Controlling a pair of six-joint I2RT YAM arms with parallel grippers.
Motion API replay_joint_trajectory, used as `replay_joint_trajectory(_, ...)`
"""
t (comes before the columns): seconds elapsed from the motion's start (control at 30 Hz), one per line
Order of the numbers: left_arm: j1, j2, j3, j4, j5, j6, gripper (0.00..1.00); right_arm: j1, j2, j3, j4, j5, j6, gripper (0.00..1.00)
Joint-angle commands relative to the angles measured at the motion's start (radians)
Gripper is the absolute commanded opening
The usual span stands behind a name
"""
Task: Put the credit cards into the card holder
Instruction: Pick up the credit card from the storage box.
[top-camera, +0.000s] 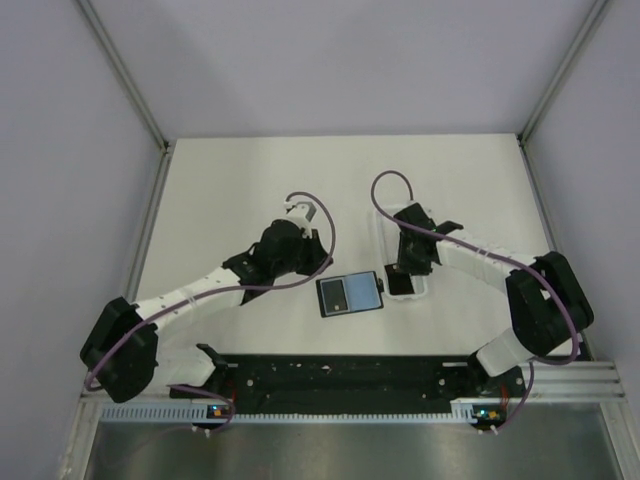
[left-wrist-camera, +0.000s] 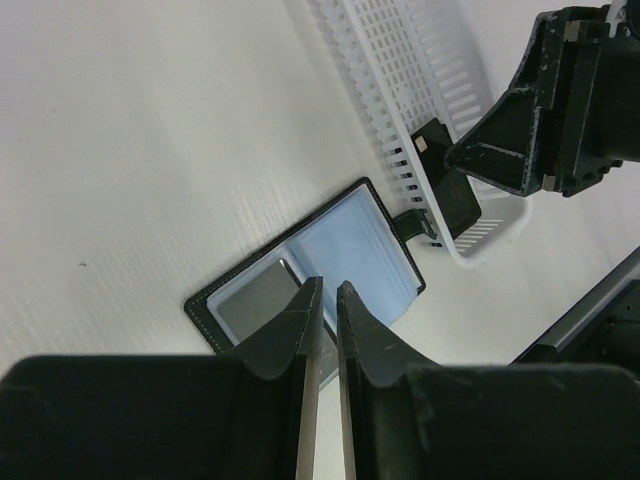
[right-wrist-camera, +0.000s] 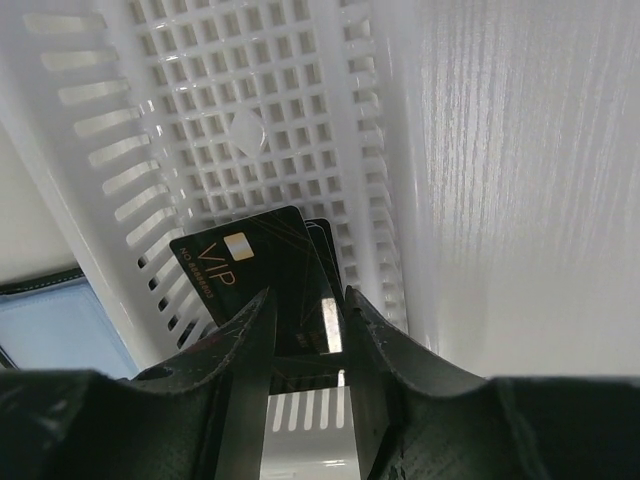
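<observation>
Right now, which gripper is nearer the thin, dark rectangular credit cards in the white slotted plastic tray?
Right. The right gripper is in the tray, fingers over the cards; the left gripper hovers over the open black wallet beside it.

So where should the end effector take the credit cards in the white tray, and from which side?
Pinch the opposite side edges of the credit cards, from above with one finger on each edge. They lie flat in the white tray, whose walls close off the sides; only the top is open. The right end effector is over them.
</observation>
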Motion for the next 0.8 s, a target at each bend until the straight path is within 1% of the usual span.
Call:
replay_joint_trajectory(0.0, -0.019, 0.039, 0.071, 0.071, 0.037, 0.006, 0.16, -0.011, 0.022, 0.0, 0.046, -0.003, 0.011, 0.34)
replay_joint_trajectory(0.13, -0.038, 0.094, 0.099, 0.093, 0.049, -0.005, 0.16, -0.014, 0.045, 0.0, 0.054, -0.007, 0.014, 0.34)
replay_joint_trajectory(0.27, -0.058, 0.163, 0.131, 0.096, 0.057, -0.025, 0.12, -0.014, 0.058, -0.01, 0.063, -0.023, 0.02, 0.34)
replay_joint_trajectory(0.37, -0.069, 0.19, 0.128, 0.109, 0.063, -0.038, 0.1, -0.018, 0.064, -0.026, 0.085, -0.052, 0.023, 0.34)
replay_joint_trajectory(0.57, -0.078, 0.218, 0.113, 0.137, 0.072, -0.055, 0.1, -0.033, 0.018, -0.079, 0.172, -0.13, 0.037, 0.34)
replay_joint_trajectory(0.77, -0.094, 0.276, 0.131, 0.149, 0.084, -0.066, 0.07, -0.037, -0.054, -0.127, 0.229, -0.168, 0.038, 0.33)
